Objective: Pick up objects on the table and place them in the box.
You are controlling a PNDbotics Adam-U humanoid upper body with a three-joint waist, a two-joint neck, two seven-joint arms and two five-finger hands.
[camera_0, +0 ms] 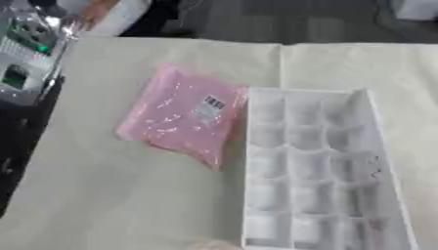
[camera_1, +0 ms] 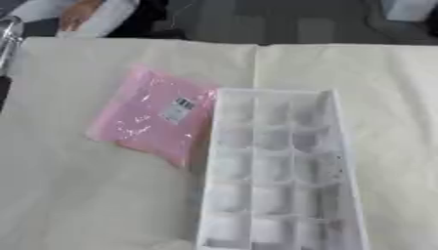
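Two things lie on the pale desk: a pink bag and a white box. At the far left edge of the left eye view, off the side of the desk, sits a grey piece of equipment with small green parts on it, partly under shiny clear wrapping; what it is cannot be made out. Moving right, the pink bag lies flat on the desk, tilted so that its long side runs from upper left to lower right. It is see-through pink plastic with small bright glints of light on its surface, and a white label with dark marks sits near its upper right corner. The right edge of the bag touches or just overlaps the upper left corner of the box; which of the two cannot be told. Right of the bag, the box is a long white tray split into rows of small square compartments, running from mid-desk down to the lower edge of the view, and none of its compartments holds the bag. A seam in the desk cover runs from the far edge toward the box. Neither robot hand shows in either view, so the state of the fingers cannot be told
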